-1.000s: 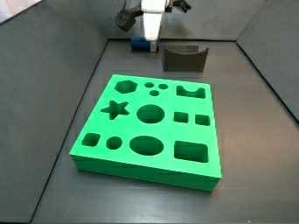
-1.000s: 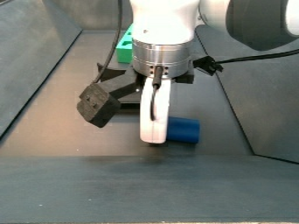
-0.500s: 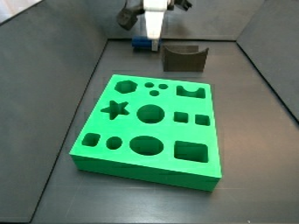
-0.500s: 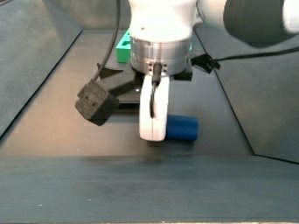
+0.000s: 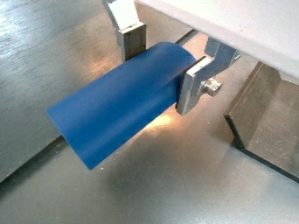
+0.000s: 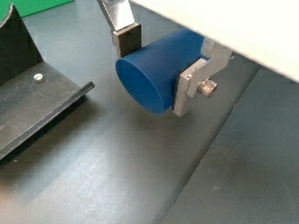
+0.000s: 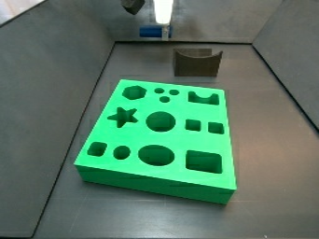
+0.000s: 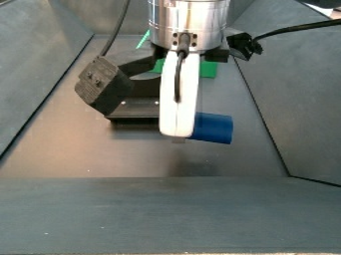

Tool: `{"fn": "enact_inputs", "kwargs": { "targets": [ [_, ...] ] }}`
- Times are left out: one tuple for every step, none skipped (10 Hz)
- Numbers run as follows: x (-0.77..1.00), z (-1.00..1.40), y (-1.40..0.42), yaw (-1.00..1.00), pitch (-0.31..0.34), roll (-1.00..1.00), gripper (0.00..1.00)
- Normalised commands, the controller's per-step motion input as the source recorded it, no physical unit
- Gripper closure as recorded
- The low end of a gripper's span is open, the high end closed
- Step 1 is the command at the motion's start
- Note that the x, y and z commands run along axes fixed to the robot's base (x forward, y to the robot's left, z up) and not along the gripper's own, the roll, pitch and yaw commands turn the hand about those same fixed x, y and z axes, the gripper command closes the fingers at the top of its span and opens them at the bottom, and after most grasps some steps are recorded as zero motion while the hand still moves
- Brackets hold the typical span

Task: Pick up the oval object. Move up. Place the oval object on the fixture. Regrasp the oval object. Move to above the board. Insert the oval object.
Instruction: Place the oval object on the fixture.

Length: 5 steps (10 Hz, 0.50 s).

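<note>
The oval object [image 5: 117,105] is a solid blue block held between the silver fingers [image 5: 194,84] of my gripper [image 5: 158,61]. It shows in both wrist views [image 6: 158,70] and hangs clear of the floor in a side view [image 8: 210,127]. In a side view the gripper [image 7: 159,28] is high at the back, left of the fixture [image 7: 195,61], with a bit of blue [image 7: 151,33] showing. The fixture [image 8: 110,88] stands behind and to the left of the gripper [image 8: 180,125]. The green board [image 7: 162,137] lies flat in the middle.
Grey walls enclose the floor on both sides [image 7: 56,84] and behind. The fixture's base plate [image 6: 35,109] lies near the held block in a wrist view. A strip of the board [image 8: 144,45] shows behind the arm.
The gripper has risen with the oval object, which has left the floor. The board and the fixture have not moved.
</note>
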Motion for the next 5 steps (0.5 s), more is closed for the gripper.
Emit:
{"fn": "enact_inputs", "kwargs": {
  "targets": [
    [-0.01,1.00,0.00,0.00,0.020,-0.01,1.00],
    [-0.01,1.00,0.00,0.00,0.033,0.00,1.00],
    [-0.02,1.00,0.00,-0.01,0.046,0.02,1.00],
    [-0.02,1.00,0.00,-0.02,0.055,0.04,1.00],
    [-0.03,1.00,-0.01,-0.02,0.062,0.05,1.00]
  ]
}}
